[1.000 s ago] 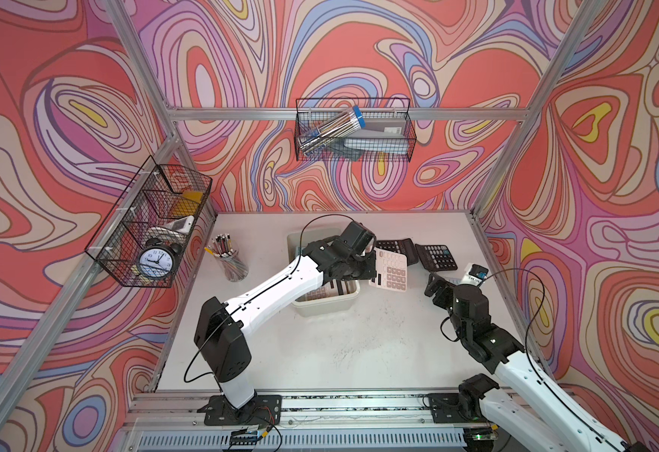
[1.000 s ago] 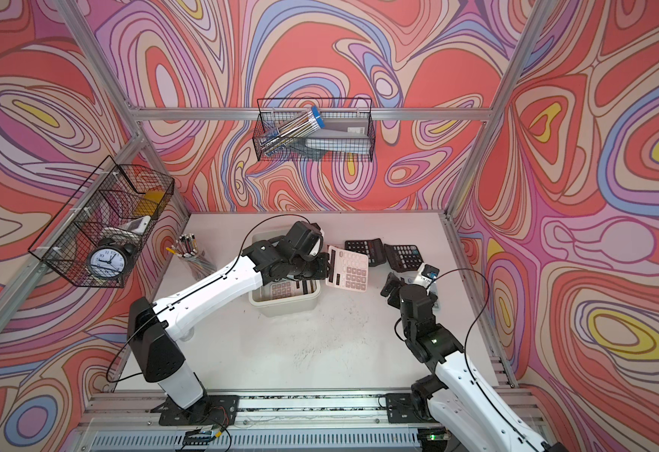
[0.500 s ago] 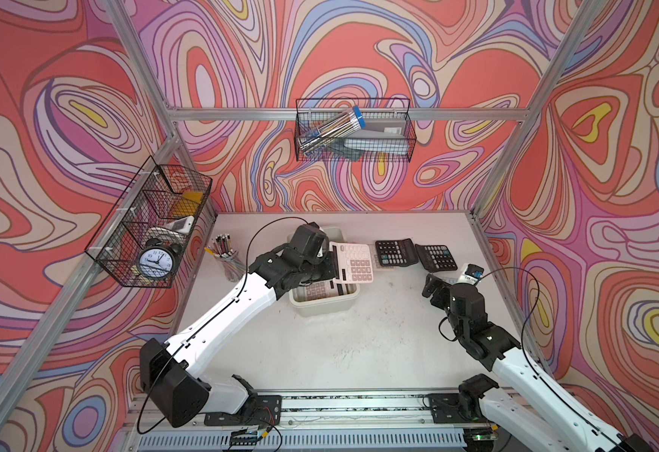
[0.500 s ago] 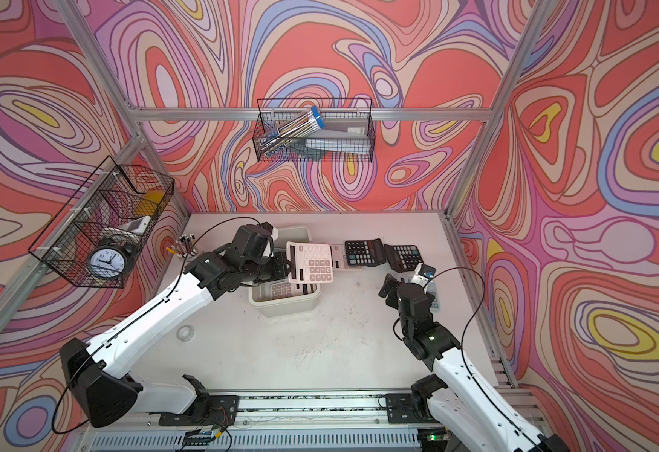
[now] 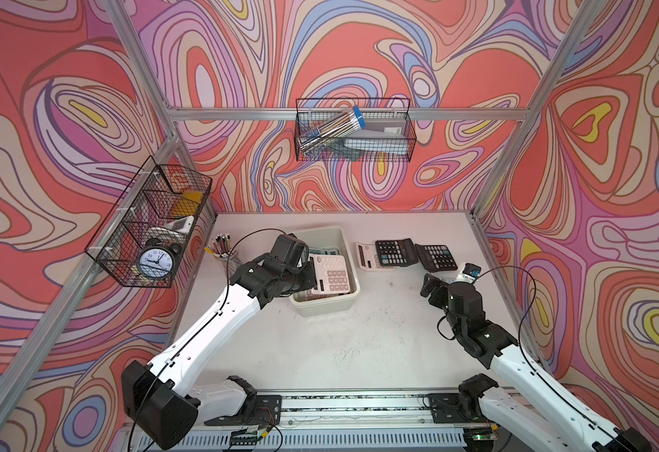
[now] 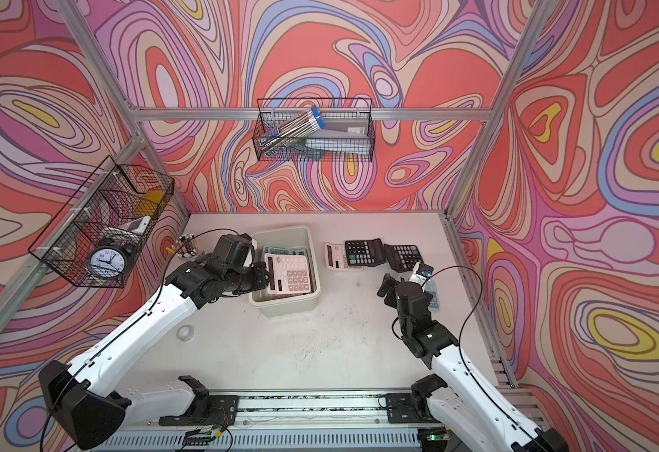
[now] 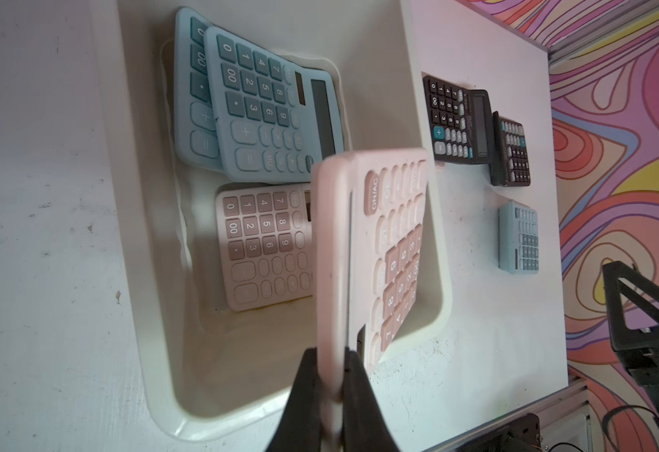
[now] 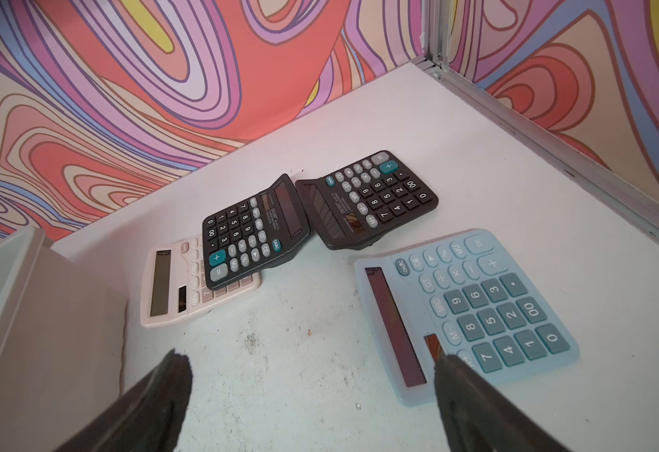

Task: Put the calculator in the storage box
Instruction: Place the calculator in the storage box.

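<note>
Robot lab cell: aluminium frame [image 5: 241,114], swirl-printed walls [image 5: 359,58], arms [image 5: 210,332] bolted to a rail [image 5: 359,403].

Taken from the storage box [image 5: 322,307] in a top view. At 6 o'clock: broad bare table [image 5: 339,352] between both arms, passable. At 3 o'clock: barred by a pale pink calculator [image 5: 363,256] and two black calculators [image 5: 394,252], touching in a row; farther out, the right gripper [image 8: 314,366], jaws wide, near a blue calculator [image 8: 472,309]. At 9 o'clock: left arm [image 5: 222,309] and pencil cup [image 5: 224,256]. Box mouth: half covered by the held pink calculator [image 5: 331,274], pinched in the left gripper [image 7: 331,354]; floor below taken by three stored calculators [image 7: 265,117].
</note>
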You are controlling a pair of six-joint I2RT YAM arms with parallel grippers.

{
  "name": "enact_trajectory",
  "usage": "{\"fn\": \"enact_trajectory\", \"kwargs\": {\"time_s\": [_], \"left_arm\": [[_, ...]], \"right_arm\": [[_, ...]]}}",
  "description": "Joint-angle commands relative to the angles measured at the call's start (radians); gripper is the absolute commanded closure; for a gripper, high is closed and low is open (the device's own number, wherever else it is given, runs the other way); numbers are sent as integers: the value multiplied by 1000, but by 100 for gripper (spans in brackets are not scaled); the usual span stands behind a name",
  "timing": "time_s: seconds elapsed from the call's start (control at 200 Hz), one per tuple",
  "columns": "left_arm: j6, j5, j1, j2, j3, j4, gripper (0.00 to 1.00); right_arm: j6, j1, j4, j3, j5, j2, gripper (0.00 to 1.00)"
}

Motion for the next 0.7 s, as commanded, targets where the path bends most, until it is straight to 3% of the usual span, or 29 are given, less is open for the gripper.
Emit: {"fn": "enact_trajectory", "kwargs": {"time_s": [0.0, 0.626, 0.696], "left_arm": [[25, -12, 10, 0, -18, -21, 100], [25, 12, 15, 119, -94, -25, 100], [25, 20, 15, 133, -88, -31, 96]], "right_arm": [[2, -3, 13, -6, -6, 4, 2], [0, -3, 17, 0, -25, 24, 2], [0, -2, 18, 0, -24, 24, 2]]}}
